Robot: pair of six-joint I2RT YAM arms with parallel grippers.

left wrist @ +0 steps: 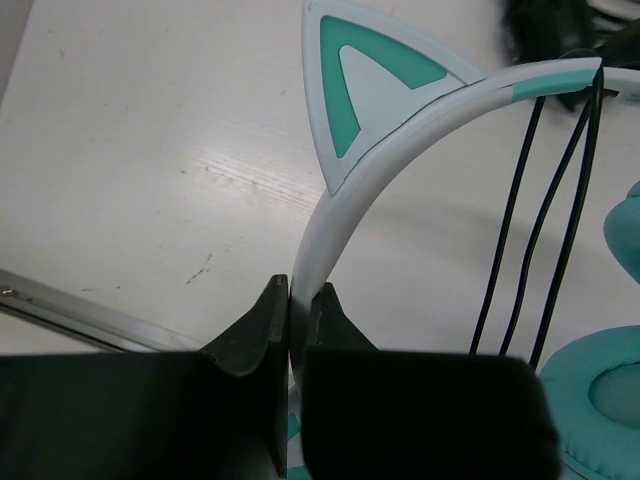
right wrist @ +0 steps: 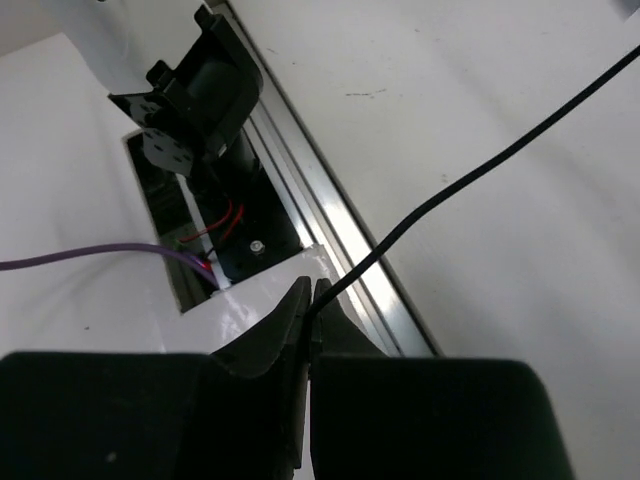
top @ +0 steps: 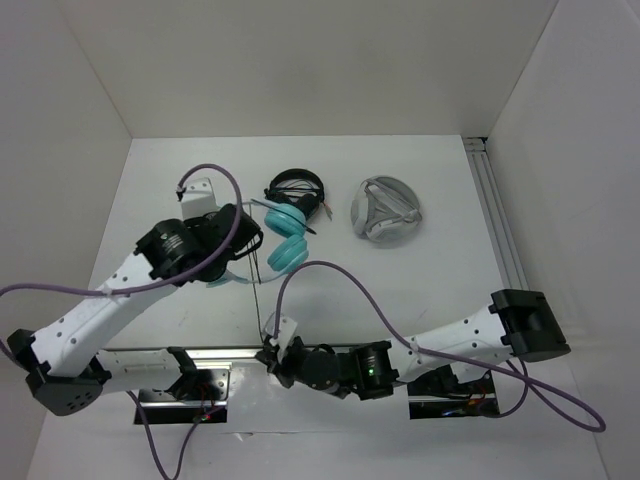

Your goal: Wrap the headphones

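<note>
Top external, A asking: how are the arms sitting?

B: Left arm is lying diagonally from the near-left corner toward mid-table, wrist bending right, left gripper [top: 238, 258] meeting the headphones [top: 287, 238]. Right arm is doubling back along the near edge, elbow out right, right gripper [top: 272, 352] pointing left, well above the table [top: 450, 270].

A: Jaws?

B: Left wrist view is showing the fingers [left wrist: 255, 330] clenching on the headband [left wrist: 345, 210], with its thin edge sitting between the pads. Right wrist view is showing the right gripper pinching the cable [right wrist: 480, 165], which is running straight from the tips up to the right.

A: Where is the set lying?

B: Mid-table, just left of centre, with both teal cups facing up. It is sitting just in front of the black headphones [top: 296, 188]. A grey case [top: 386, 212] is sitting apart on the right.

A: Surfaces?

B: The headband is looking smooth and hard, a pale white-blue strip curving in an arc. A triangular cat ear [left wrist: 365, 80] with a teal inset is standing on it. The ear cup [left wrist: 570, 375] cushion is looking soft, matte and ring-shaped. The cable is showing thin, dark and round, with three strands running down from the headband. The fingers are showing matte black and wedge-shaped. The table is looking glossy white and lightly scuffed, and a brushed metal rail [right wrist: 340, 228] is running along it.
</note>
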